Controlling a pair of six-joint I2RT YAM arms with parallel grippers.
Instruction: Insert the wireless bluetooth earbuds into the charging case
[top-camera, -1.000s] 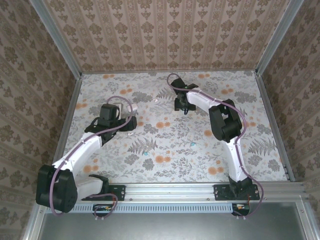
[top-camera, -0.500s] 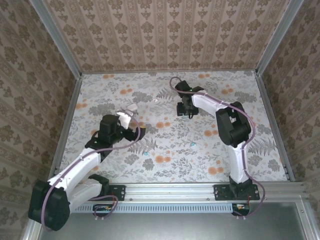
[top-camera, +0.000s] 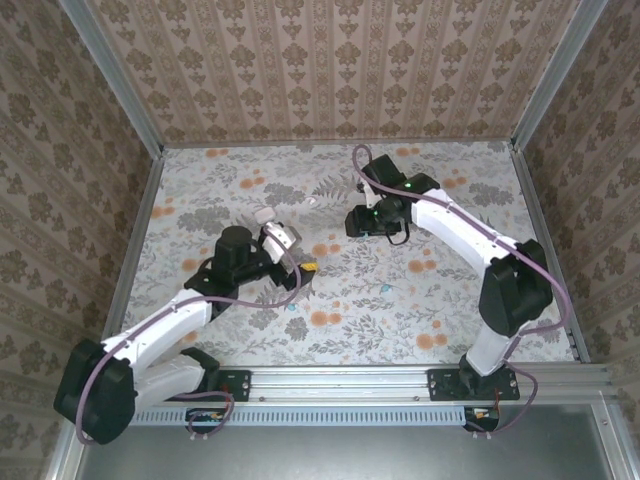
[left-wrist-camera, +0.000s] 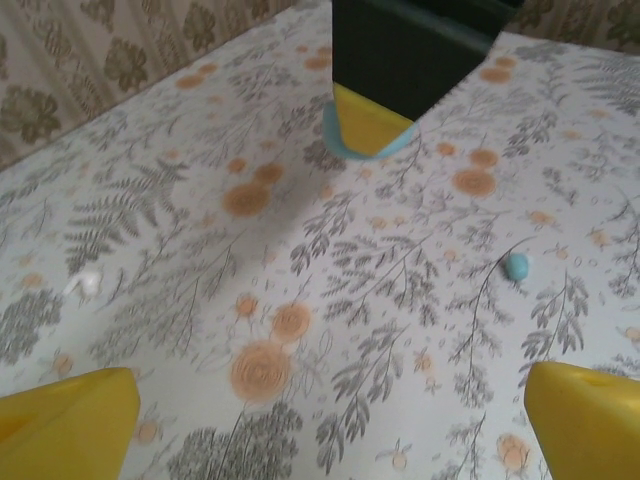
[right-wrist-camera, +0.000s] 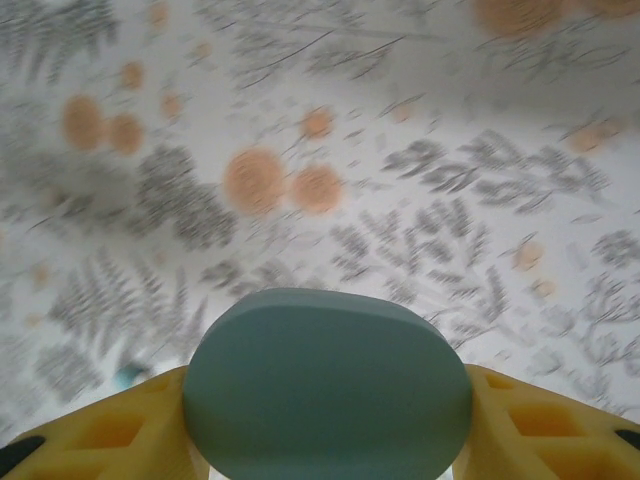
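The right gripper (top-camera: 366, 222) is closed on the teal charging case (right-wrist-camera: 328, 385). Its yellow fingers (right-wrist-camera: 110, 435) press the two opposite ends of the oval shell, and the case is held well above the table (left-wrist-camera: 400, 300). The left gripper (left-wrist-camera: 320, 420) stands fully open and holds nothing.

One teal earbud (left-wrist-camera: 516, 265) lies loose on the table ahead of the left gripper, toward its right finger. One white earbud (left-wrist-camera: 85, 284) lies well apart from it on the left.

Handling, as judged:
- Each earbud is very light, rigid and smooth, with a rounded body.
- Expect it to roll, or to squirt out from between the pads.
- Take hold across the widest part of the body, centred on the pads, using light force.
- The case shell is smooth, so keep the grip level.
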